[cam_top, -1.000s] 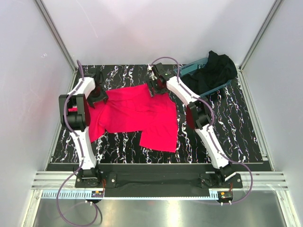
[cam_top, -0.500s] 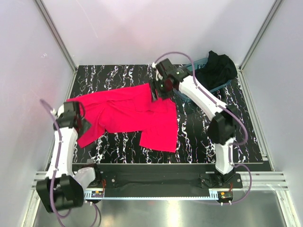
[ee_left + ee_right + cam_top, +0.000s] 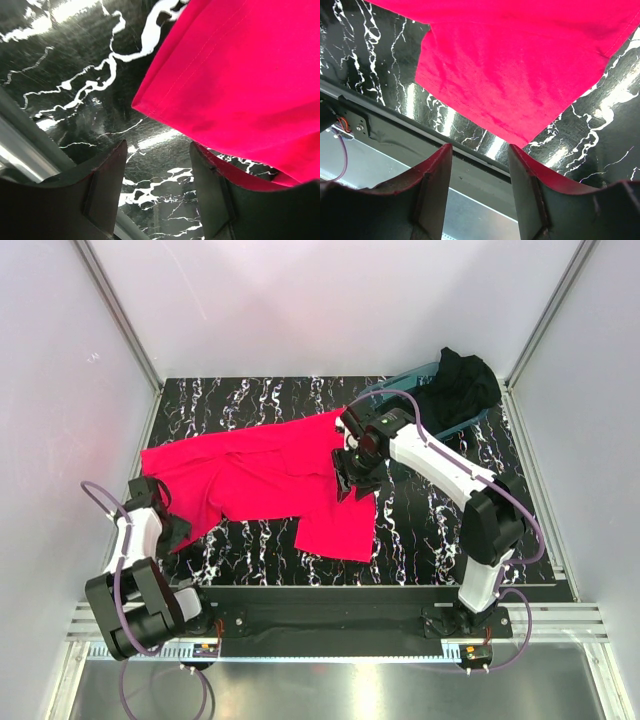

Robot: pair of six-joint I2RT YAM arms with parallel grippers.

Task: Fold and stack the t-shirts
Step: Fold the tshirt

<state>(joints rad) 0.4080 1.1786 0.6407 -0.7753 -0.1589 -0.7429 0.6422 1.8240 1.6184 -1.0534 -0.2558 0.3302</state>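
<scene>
A teal tub (image 3: 404, 388) sits far right on the marbled table (image 3: 520, 525).

Plain bright pinkish-red shirt (image 3: 260, 475), stitched along the hem in the same red. Plain black shirt (image 3: 460, 380). Clear teal tub (image 3: 412, 378). Glossy black table (image 3: 440, 530), veined all over with white like marble. White arms with black joints, left arm (image 3: 128, 540) and right arm (image 3: 440, 462) alike. Purple cables (image 3: 90, 488). Pale grey-white walls (image 3: 300, 310). Dark grey fingers (image 3: 107, 195). Silvery metal rail (image 3: 560, 618) at the near edge.
</scene>
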